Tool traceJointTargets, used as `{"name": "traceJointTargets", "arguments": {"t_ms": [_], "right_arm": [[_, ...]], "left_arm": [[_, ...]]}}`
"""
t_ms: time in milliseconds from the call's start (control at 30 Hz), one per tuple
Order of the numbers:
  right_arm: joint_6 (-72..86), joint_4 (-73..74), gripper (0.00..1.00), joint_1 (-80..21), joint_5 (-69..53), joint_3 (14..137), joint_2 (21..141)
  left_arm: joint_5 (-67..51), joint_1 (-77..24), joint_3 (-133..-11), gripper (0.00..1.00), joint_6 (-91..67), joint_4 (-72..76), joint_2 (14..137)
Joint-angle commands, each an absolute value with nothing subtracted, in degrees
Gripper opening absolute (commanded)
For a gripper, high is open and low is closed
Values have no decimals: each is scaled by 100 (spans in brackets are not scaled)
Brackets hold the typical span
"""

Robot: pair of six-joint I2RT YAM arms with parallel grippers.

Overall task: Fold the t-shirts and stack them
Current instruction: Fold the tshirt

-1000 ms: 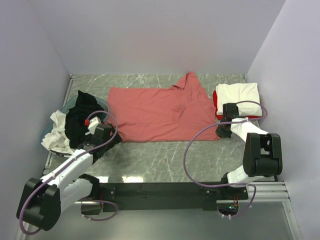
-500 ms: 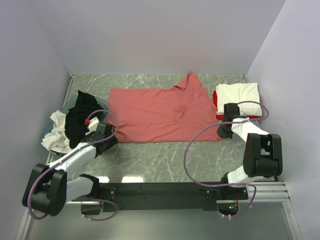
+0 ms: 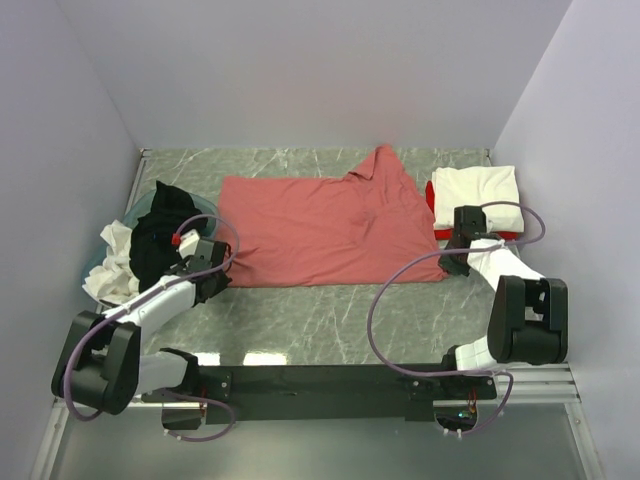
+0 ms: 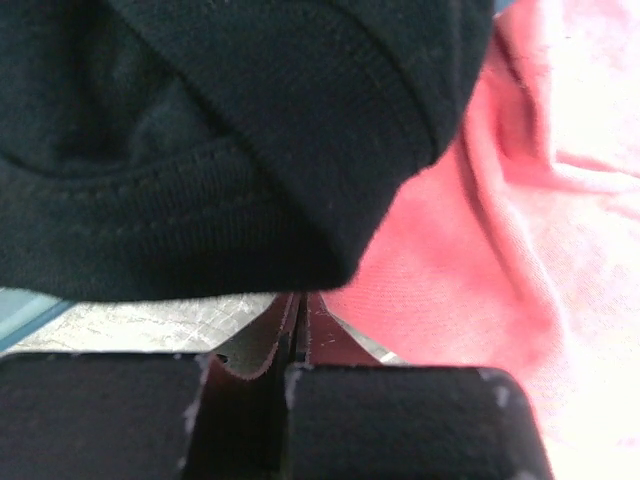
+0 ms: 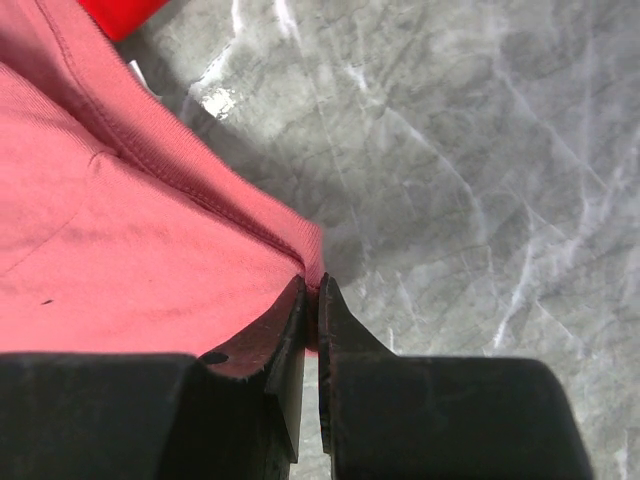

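The salmon-pink shirt (image 3: 320,230) lies spread flat across the middle of the marble-look table (image 3: 320,320), collar end toward the back right, w/ wrinkles running through the centre.

The left gripper (image 3: 214,272) sits at the shirt's near-left corner. In the wrist view its jaws are pressed together (image 4: 298,308) and the pink cloth (image 4: 480,300) runs right up to the tips, so it looks pinched on the hem (a fold of the black shirt (image 4: 200,150) overhangs the tips and hides the contact itself).

The right gripper (image 3: 452,266) is at the near-right corner. Here the grip is plain: jaws clamped (image 5: 311,290) on the very tip of the shirt's corner (image 5: 150,250), stitched hem leading straight in btwn the fingers, bare table (image 5: 480,150) on the other side.

Left side: a teal basin (image 3: 203,204) holds the black shirt (image 3: 160,235), draped over its rim, plus crumpled white cloth (image 3: 110,265) spilling toward the wall.

Right side, near the back: a cream-white shirt (image 3: 478,188) folded on top of a red one (image 3: 432,200), just beside the pink shirt's right edge. A bit of that red (image 5: 120,15) shows in the right wrist view too.
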State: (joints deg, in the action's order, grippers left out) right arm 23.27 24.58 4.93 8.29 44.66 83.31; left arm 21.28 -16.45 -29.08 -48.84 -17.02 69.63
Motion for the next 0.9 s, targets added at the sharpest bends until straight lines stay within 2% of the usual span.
{"name": "traceJointTargets", "arguments": {"t_ms": [0, 300, 533, 567, 600, 667, 700, 767, 867], "right_arm": [[2268, 2461, 3, 624, 993, 4404, 7955], [2312, 2487, 2, 686, 1134, 4368, 7919], [2426, 2522, 2, 677, 1547, 4289, 7682], [2434, 2514, 2, 685, 1582, 4254, 7647], [2452, 2514, 2, 686, 1599, 4245, 7638], [2461, 2531, 2, 685, 1635, 4254, 7629], [2478, 2531, 2, 686, 1696, 4245, 7620], [2505, 2549, 3, 686, 1749, 4236, 7594], [2505, 2523, 2, 686, 1767, 4228, 7541]], "left_arm": [[2118, -1565, -3129, 0, -4808, -1643, 7084], [2189, -1547, -2927, 1, -4895, -1968, 6329], [1609, -1547, -2680, 0, -5054, -1951, 5968], [1582, -1547, -2698, 3, -5045, -1977, 5907], [1599, -1547, -2759, 16, -5001, -1995, 5863], [1783, -1547, -2847, 34, -4940, -2013, 5801], [1810, -1547, -2969, 49, -4879, -1987, 5809], [1811, -1547, -3093, 59, -4808, -1794, 5976], [1810, -1556, -3392, 67, -4685, -1504, 6431]]}}
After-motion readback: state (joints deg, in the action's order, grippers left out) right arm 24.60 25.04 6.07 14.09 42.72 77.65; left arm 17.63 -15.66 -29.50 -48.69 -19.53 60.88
